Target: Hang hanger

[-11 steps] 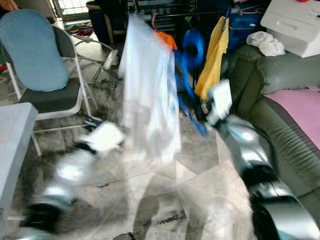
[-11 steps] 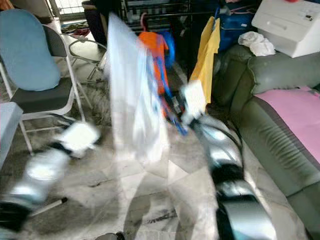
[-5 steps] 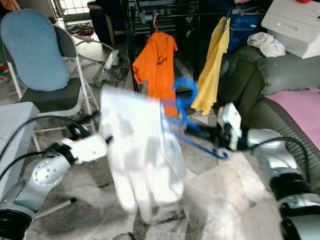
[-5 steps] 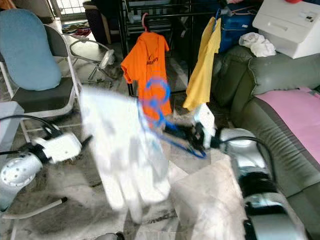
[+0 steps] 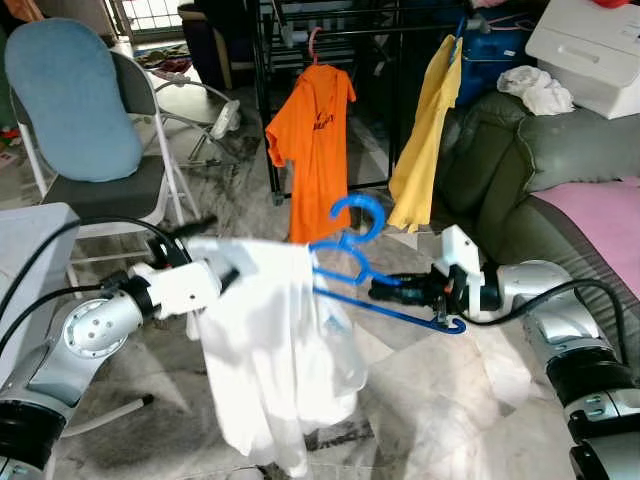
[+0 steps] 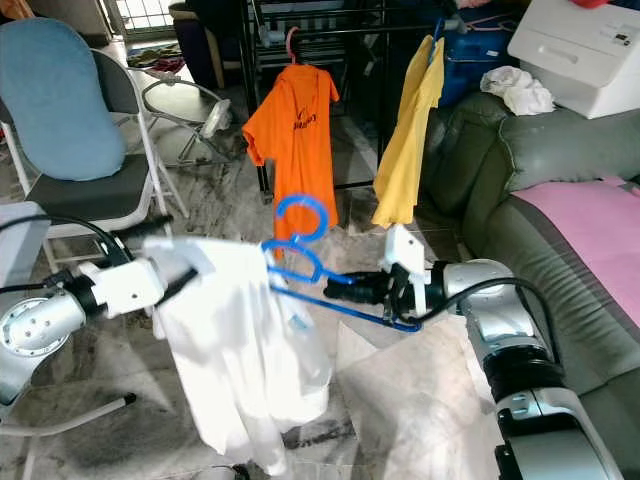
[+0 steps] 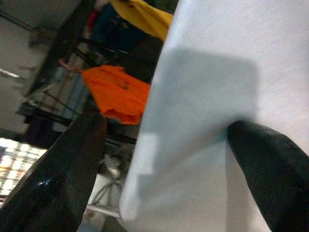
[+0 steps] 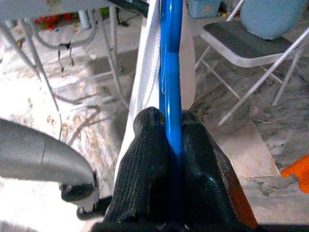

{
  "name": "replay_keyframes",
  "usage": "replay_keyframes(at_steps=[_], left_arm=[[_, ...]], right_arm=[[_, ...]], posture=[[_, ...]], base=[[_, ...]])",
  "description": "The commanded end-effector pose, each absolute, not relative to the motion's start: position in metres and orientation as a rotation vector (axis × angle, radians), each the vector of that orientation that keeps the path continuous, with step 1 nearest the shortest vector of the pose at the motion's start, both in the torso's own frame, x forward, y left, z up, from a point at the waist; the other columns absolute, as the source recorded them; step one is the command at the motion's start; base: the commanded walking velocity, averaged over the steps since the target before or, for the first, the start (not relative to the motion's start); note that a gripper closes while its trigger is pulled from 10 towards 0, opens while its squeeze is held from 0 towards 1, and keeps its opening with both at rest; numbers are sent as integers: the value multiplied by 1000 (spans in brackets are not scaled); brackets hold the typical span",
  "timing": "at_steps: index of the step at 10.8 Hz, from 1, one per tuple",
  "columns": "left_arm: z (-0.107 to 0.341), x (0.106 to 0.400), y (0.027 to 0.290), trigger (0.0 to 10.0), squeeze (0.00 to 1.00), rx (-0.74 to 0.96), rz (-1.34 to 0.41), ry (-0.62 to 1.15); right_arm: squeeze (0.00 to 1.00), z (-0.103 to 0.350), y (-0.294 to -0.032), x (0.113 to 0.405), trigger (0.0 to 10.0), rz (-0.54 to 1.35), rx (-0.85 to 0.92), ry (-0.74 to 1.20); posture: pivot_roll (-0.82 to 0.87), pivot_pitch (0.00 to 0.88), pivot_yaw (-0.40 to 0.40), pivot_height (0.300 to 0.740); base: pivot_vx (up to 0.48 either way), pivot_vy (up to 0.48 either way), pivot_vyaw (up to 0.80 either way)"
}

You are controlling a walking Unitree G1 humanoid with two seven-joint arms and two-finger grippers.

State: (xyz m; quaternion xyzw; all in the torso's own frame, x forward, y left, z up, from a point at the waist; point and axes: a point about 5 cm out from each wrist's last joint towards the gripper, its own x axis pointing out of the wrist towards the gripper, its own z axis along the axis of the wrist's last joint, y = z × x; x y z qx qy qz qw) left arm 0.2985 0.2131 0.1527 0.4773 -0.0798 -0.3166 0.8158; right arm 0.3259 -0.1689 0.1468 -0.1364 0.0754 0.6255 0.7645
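We are carrying the blue hanger (image 5: 385, 292) with its white shirt (image 5: 275, 350): our right gripper (image 5: 392, 292) is clamping the bar, our left gripper (image 5: 228, 272) open at the cloth. Next, we're probably lifting its hook onto the far rack (image 5: 340, 30).

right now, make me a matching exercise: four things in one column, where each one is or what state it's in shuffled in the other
Things:
1. blue hanger
2. white shirt
3. orange shirt
4. yellow shirt

Places or states:
A. hangs on the rack from a pink hook
B. pinched in the right hand
C. hangs on the rack next to the green sofa
D. draped on the hanger, one shoulder at the left hand

Pairs: 1-B, 2-D, 3-A, 4-C
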Motion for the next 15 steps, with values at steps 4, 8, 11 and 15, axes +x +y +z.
replay_keyframes(at_steps=[4, 8, 11, 15], left_arm=[[152, 291, 207, 10000, 1000, 939, -826, -100], [166, 291, 208, 10000, 1000, 804, -973, 13], [165, 304, 212, 10000, 0, 792, -941, 21], [155, 316, 195, 0, 0, 721, -1072, 84]], right_arm=[[0, 148, -163, 325, 10000, 1413, -411, 115], [0, 151, -160, 335, 10000, 1311, -497, 29], [0, 149, -156, 332, 10000, 1350, -484, 24], [0, 148, -157, 330, 10000, 1368, -487, 23]], posture=[[19, 61, 11, 740], [19, 66, 14, 740], [18, 65, 10, 740], [-2, 70, 13, 740]], base=[[0, 0, 0], [0, 0, 0], [0, 0, 0], [0, 0, 0]])
